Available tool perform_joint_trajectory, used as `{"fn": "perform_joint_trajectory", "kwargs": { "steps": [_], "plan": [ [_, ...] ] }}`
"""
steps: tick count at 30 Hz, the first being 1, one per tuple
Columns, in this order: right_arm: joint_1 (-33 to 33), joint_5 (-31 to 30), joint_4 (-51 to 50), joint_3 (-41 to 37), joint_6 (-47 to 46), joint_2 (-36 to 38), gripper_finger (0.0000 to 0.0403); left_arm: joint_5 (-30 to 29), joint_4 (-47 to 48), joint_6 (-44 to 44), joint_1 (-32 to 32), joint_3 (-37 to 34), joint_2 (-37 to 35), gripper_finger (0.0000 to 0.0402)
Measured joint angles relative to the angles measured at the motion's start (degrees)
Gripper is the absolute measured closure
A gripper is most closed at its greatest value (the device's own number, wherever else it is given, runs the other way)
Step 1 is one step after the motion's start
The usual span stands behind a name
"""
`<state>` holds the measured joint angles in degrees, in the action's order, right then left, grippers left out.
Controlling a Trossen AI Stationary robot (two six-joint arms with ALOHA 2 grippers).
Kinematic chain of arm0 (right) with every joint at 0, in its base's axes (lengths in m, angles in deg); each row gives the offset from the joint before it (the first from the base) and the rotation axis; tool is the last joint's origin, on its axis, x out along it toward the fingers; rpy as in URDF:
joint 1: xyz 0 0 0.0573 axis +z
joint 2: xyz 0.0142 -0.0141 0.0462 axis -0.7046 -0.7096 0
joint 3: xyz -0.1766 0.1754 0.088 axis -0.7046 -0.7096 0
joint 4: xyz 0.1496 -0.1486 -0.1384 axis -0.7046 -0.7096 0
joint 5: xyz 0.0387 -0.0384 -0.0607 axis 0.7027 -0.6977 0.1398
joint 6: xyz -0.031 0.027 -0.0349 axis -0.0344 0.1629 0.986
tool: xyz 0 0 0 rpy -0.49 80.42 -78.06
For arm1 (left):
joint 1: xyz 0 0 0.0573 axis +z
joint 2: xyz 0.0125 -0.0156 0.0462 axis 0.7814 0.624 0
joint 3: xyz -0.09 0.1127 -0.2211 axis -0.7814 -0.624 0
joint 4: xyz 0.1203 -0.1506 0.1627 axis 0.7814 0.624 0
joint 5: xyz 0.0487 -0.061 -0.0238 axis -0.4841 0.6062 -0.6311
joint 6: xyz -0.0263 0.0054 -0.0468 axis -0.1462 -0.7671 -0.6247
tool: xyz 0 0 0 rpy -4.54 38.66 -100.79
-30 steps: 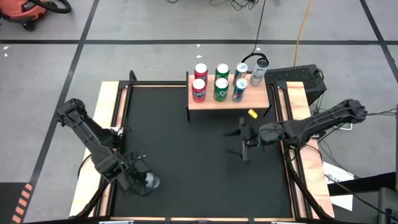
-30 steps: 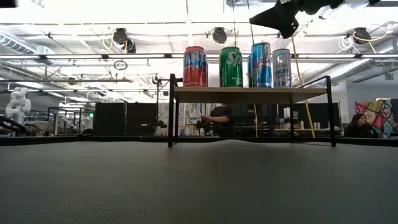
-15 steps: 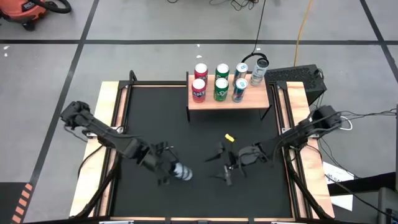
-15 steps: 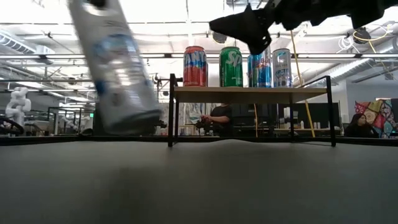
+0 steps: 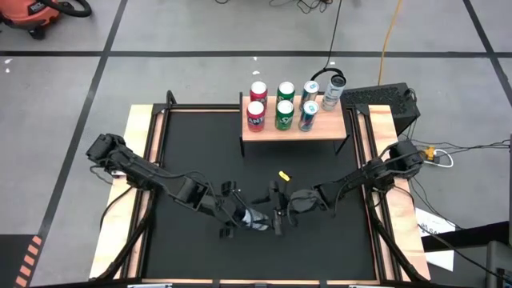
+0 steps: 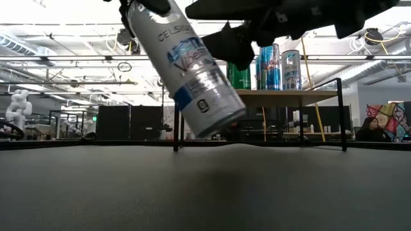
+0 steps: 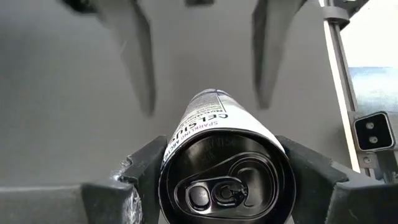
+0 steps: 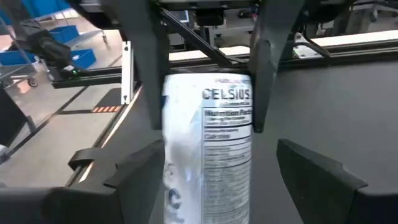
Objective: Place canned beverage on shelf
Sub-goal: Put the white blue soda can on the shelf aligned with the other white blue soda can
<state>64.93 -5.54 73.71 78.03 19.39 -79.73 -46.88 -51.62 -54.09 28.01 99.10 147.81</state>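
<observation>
A tall white-and-blue Celsius can (image 5: pixel 253 218) is held by my left gripper (image 5: pixel 234 216) above the middle of the black mat, near its front edge. It shows tilted in the low view (image 6: pixel 189 70). My right gripper (image 5: pixel 276 210) is open and faces the can from the right. Its fingers (image 7: pixel 138 62) stand on either side of the can's bottom end without touching it. The light-wood shelf (image 5: pixel 294 130) stands at the mat's far edge on thin black legs and bears several cans. My left gripper pinches the can's wall just below its top rim (image 7: pixel 169 163) between its two fingers. The fingers come slanting down from the table's left and lie along the can. The can is clear of the mat, tilted, its bottom end (image 6: pixel 218 125) lower, toward my right gripper.
Red, green and blue cans (image 5: pixel 285 108) fill most of the shelf top. Headphones (image 5: pixel 334 78) and a black box (image 5: pixel 384 98) lie behind its right end. Wooden rails (image 5: pixel 142 160) frame the mat. People sit in the room beyond (image 6: pixel 226 122).
My left gripper has lifted the can from the mat's near left corner and carried it toward the right, to the middle, tilted. My right gripper has come from in front of the shelf toward the near edge and the left, up to the can's bottom end.
</observation>
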Motion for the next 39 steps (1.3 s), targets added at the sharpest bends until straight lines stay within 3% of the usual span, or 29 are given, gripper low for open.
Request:
{"fn": "perform_joint_trajectory", "kwargs": {
  "steps": [7,16,23,33,39],
  "plan": [
    [-0.73,1.60,-0.92,2.49,-0.15,-3.32,0.0108,-4.09,-0.21,2.26,-0.04,0.07,0.38,0.0157],
    [-2.05,2.03,-9.72,8.22,-1.11,-5.75,0.0109,-6.17,-4.42,5.00,0.09,0.11,0.33,0.0157],
    [-2.14,2.13,-11.20,8.51,-0.80,-4.68,0.0133,-5.93,-0.62,3.31,0.15,0.13,0.33,0.0157],
    [-3.58,8.13,-12.35,8.47,-2.99,-4.66,0.0104,-1.92,1.18,1.22,0.79,0.15,1.31,0.0157],
    [-3.62,8.06,-13.29,8.33,-3.04,-4.66,0.0120,0.34,0.03,0.38,2.37,0.11,2.88,0.0157]
  ]
}}
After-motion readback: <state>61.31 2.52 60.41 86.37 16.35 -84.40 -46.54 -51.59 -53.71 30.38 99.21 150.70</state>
